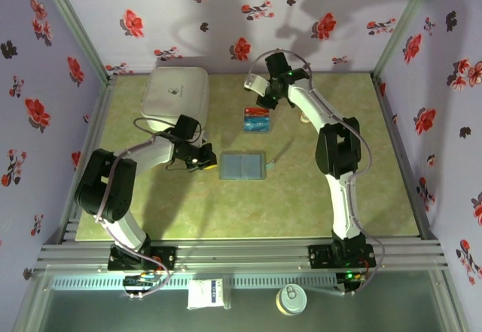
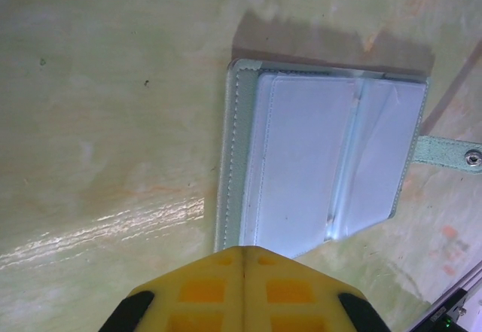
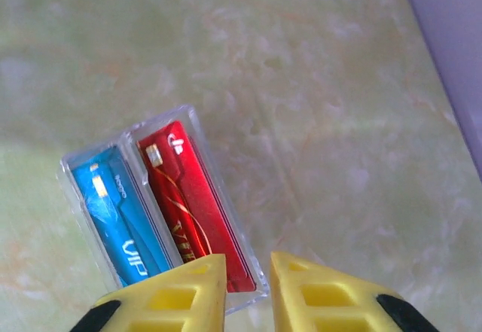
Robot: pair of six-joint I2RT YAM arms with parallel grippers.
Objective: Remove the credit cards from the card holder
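Yellow fingers (image 2: 203, 290) of left gripper (image 2: 245, 253) closest to the lens, pressed flat together with nothing between them, tip right at one edge of the card holder (image 2: 324, 159); contact with it not clear.

Pale green table (image 1: 312, 213) under everything.

Big white box (image 1: 177, 95) at the far left of the table, beyond the left arm.

Card holder mid-table, between the two arms, laid open flat with its inner pockets facing up.

Right gripper (image 3: 248, 272) farther back, over the far side of the clear plastic piece (image 3: 124, 138), fingers parted by a narrow gap, nothing clamped between them, one corner of that piece visible through the gap.

Clear plastic piece flat on the table, apart from the card holder, carrying both credit cards side by side: blue-teal card (image 3: 120, 219) and red card (image 3: 188, 204), both outside the card holder.

Short strap (image 2: 440, 151) sticking out from one side of the card holder, small round stud (image 2: 473, 157) at its end
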